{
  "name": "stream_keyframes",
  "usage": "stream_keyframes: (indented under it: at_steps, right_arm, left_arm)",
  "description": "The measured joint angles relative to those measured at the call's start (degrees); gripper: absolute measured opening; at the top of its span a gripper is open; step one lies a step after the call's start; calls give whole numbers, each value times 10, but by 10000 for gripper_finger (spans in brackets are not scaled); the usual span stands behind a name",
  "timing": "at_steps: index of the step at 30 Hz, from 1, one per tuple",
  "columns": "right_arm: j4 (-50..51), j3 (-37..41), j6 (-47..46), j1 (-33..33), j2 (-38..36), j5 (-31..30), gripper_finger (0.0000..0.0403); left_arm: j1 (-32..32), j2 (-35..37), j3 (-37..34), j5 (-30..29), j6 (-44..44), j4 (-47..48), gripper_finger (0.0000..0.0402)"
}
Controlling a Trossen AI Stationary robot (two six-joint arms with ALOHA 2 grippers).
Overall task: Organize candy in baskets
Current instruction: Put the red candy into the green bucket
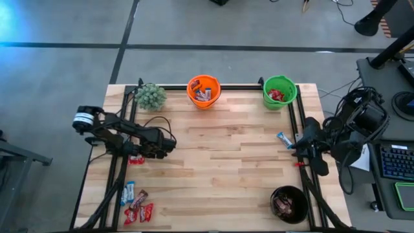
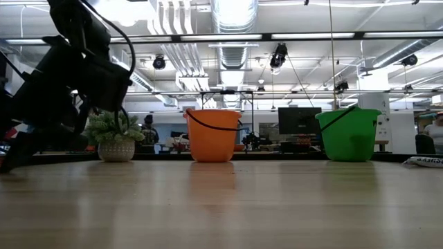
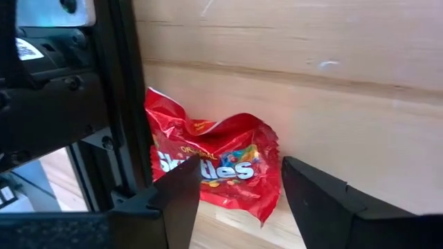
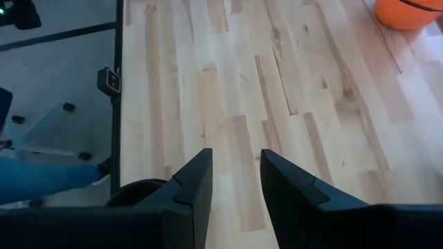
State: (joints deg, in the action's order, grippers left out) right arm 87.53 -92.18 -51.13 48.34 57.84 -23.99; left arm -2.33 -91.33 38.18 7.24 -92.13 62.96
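Here the pale plank table point(image 1: 220, 155) fronts an open workshop; beside its left rail, the left gripper point(image 3: 239, 200) straddles a red candy point(image 3: 214, 162), jaws wide, gripping nothing; right gripper point(image 4: 235, 183) half-open, empty.

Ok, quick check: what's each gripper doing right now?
Left gripper: open, fingers either side of a red candy packet at the table's left edge, not gripping it.
Right gripper: open, empty, above the table's right side.

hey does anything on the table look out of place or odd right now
Yes. A red Skittles packet lies crumpled against the table's left edge rail, between the open left gripper's fingers. A blue-and-white candy bar lies loose near the right gripper, outside the green basket.
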Motion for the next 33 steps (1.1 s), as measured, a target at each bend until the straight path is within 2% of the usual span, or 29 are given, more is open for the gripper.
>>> stream_keyframes:
  at_steps: [14,20,25,33]
  right_arm:
    - [-37,-37,-16,0,1,4,109]
    - [-51,-63,-15,0,1,4,109]
    - [-52,-70,8,0,1,1,109]
    - [-51,-70,51,0,2,0,109]
  left_arm:
    - [7,-1,-25,-10,-18,-39,83]
    - [7,-7,-26,-22,-14,-41,10]
    - [7,-7,-26,-27,32,-34,3]
    - [0,5,29,-70,101,-14,0]
